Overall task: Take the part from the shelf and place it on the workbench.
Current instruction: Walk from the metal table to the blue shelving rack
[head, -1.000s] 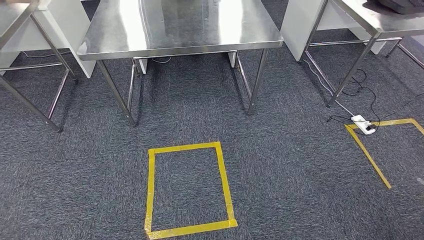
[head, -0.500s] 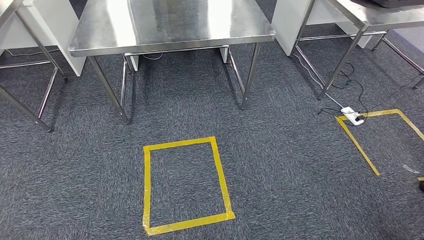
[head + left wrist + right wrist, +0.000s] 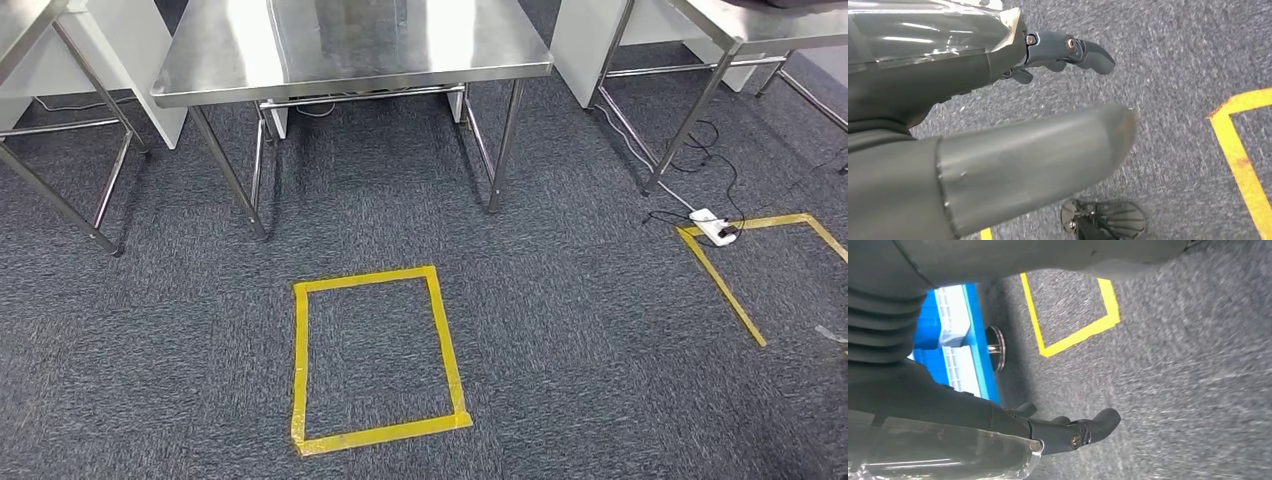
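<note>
A: left hand (image 3: 998,125)? 
B: hangs over grey carpet (image 3: 1173,60), fingers (image 3: 1068,50) spread, holding nothing, yellow tape (image 3: 1243,155) beyond the fingertips
A: right hand (image 3: 1013,425)? 
B: same, fingers (image 3: 1088,427) apart and bare, blue crate (image 3: 955,350) behind them
A: part? labels? 
B: can't tell where the part is; steel bench (image 3: 350,50) bare, no readable writing

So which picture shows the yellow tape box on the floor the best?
The head view: the whole yellow tape rectangle lies on the carpet in front of the steel table. The right wrist view catches one yellow corner past the right hand, and the left wrist view a yellow strip beyond the left hand; whether either is that rectangle is unclear.
</note>
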Motion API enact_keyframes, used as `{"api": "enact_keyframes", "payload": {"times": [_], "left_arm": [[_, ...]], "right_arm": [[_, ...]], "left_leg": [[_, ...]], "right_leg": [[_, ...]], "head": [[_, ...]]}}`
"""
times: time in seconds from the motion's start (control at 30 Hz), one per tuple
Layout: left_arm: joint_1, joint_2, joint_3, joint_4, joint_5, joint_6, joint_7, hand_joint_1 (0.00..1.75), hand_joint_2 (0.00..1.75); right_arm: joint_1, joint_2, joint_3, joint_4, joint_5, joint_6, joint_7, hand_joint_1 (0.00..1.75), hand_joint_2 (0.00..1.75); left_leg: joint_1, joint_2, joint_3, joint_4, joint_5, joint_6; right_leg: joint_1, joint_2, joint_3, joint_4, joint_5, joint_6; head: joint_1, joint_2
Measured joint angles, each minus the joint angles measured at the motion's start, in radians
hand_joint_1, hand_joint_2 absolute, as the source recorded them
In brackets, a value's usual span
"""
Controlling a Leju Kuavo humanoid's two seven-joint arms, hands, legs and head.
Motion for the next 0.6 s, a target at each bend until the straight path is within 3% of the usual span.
{"api": "enact_keyframes", "payload": {"times": [0.23, 0.6], "left_arm": [[0.0, -0.002, -0.001, 0.0, 0.0, 0.001, 0.0, 0.0, 0.0], [0.0, -0.005, -0.002, 0.0, -0.002, 0.006, 0.001, 0.0, 0.0]], "right_arm": [[0.001, -0.001, 0.0, 0.0, -0.001, -0.003, 0.0, 0.0, 0.0], [0.0, -0.001, 0.0, 0.0, -0.006, -0.004, 0.0, 0.0, 0.0]], "left_leg": [[0.009, -0.003, 0.0, -0.011, 0.017, -0.019], [0.006, -0.003, -0.002, -0.012, 0.016, -0.027]], "right_leg": [[0.011, -0.001, -0.006, 0.002, 0.007, -0.014], [0.014, -0.001, -0.01, 0.002, 0.008, -0.015]], "head": [[-0.004, 0.0], [-0.004, 0.0]]}}
